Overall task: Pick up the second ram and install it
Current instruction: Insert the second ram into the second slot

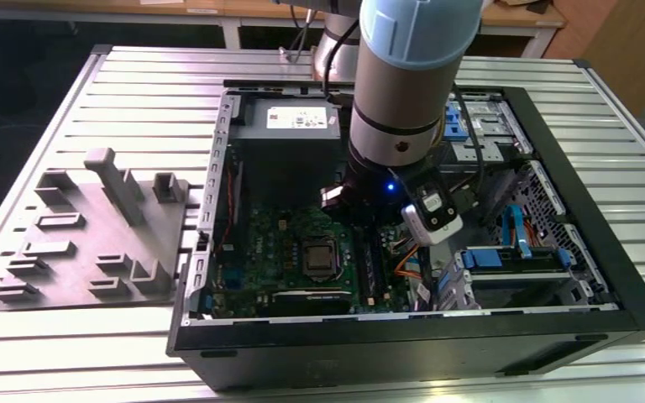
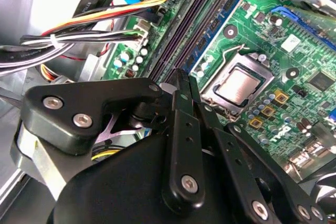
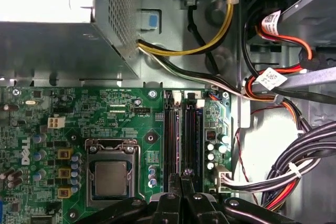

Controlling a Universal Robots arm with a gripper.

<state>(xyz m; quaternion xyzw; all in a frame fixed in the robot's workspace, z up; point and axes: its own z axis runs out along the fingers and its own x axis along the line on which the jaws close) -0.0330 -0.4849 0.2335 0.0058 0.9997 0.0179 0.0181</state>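
Off at the exterior view's left, ignore the tray (image 1: 87,243). Midway, inside the case (image 1: 412,327), see the gripper (image 3: 185,174) low over the board's (image 3: 121,108) slots (image 3: 171,140), jaws drawn nearly together; cannot tell whether pinching anything. Judge the ram (image 3: 186,140) edge-on in the slot at the fingertips, beside a blue stick (image 3: 197,140). Press straight down, evenly, untilted, clear of the cables (image 1: 410,262) further right.
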